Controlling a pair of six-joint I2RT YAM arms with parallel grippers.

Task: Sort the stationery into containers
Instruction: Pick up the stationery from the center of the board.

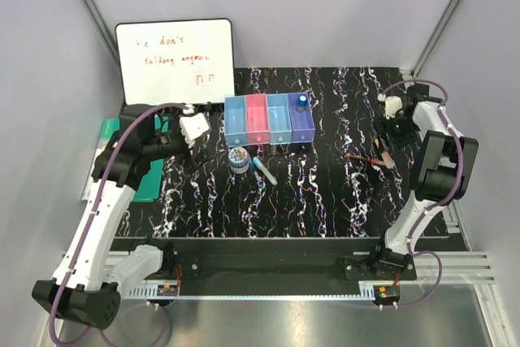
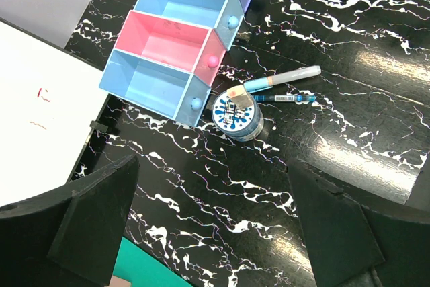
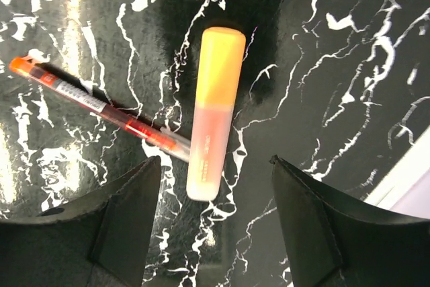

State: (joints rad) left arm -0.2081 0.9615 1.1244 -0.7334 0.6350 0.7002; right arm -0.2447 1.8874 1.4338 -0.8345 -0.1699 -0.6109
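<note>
The four joined containers [image 1: 268,119] stand in a row at the back middle; the left wrist view shows them as light blue [image 2: 158,82], pink, light blue and purple. A blue-capped grey cylinder [image 1: 301,103] stands in the purple bin. The white-blue tub, a blue-white marker [image 2: 282,78] and a thin blue pen [image 2: 285,99] lie in front of the bins. My left gripper [image 1: 199,132] [image 2: 213,166] is open and empty, short of the tub. My right gripper [image 1: 383,142] [image 3: 213,162] is open above an orange highlighter [image 3: 213,112], with a red pen [image 3: 101,109] beside it.
A whiteboard [image 1: 175,58] with red writing leans at the back left, next to the bins. A green notebook [image 1: 110,132] lies under the left arm at the table's left edge. The table top is black marble pattern.
</note>
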